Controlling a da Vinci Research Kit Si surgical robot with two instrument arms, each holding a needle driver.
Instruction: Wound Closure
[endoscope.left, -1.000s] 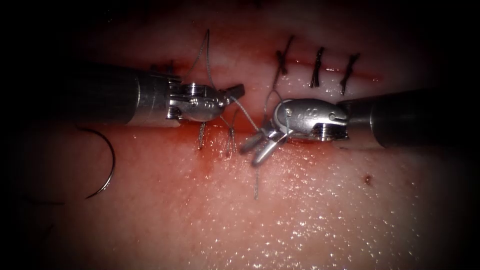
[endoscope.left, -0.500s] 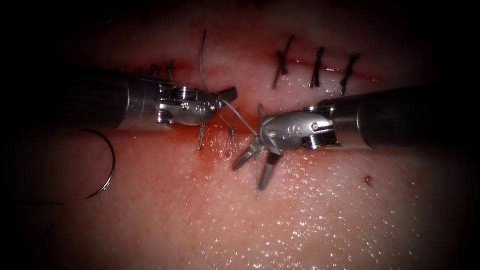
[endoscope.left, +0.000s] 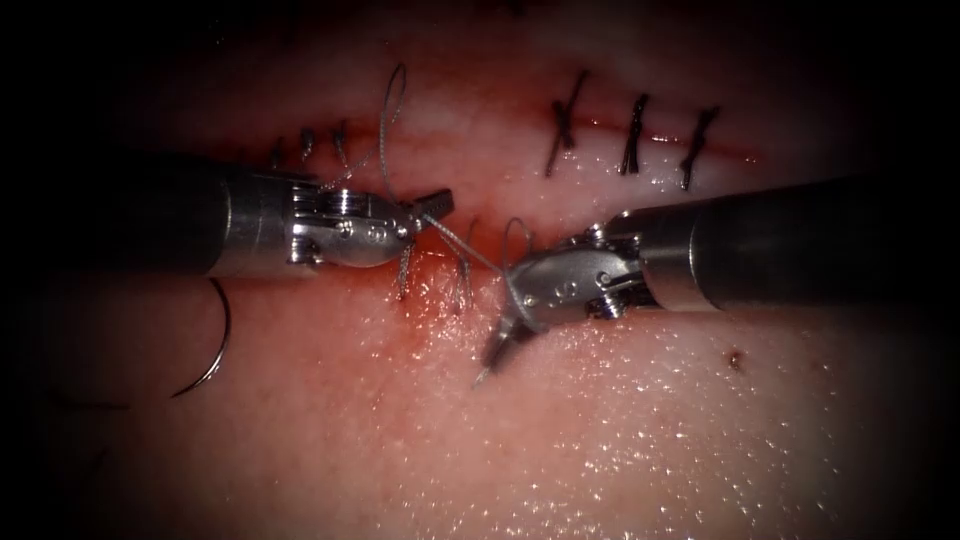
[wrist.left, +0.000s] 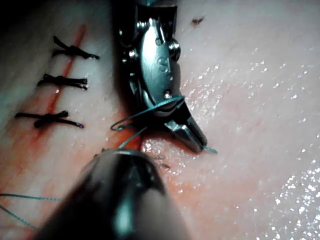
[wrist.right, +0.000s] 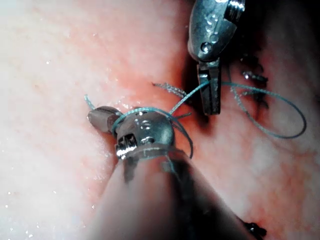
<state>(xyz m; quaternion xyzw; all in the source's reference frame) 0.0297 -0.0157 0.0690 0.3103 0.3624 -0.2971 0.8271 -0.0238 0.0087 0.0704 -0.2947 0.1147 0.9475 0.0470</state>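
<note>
Endoscope view: we've got the left tool (endoscope.left: 432, 203) pinching the thread (endoscope.left: 468, 247), and the right tool (endoscope.left: 497, 345), wrapped in a loop, probably clamped on its tail; needle (endoscope.left: 212, 345) lies free at 8 o'clock on the tissue (endoscope.left: 600, 440).

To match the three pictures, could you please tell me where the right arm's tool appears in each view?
Endoscope view: right arm's tool faces the left arm's tool; both hold thread; the needle lies free on the tissue.
Left wrist view: beside the dark stitches, jaws shut.
Right wrist view: nearest, opposite the left arm's tool.
Shared landmark: the thread loop around its wrist.
</note>
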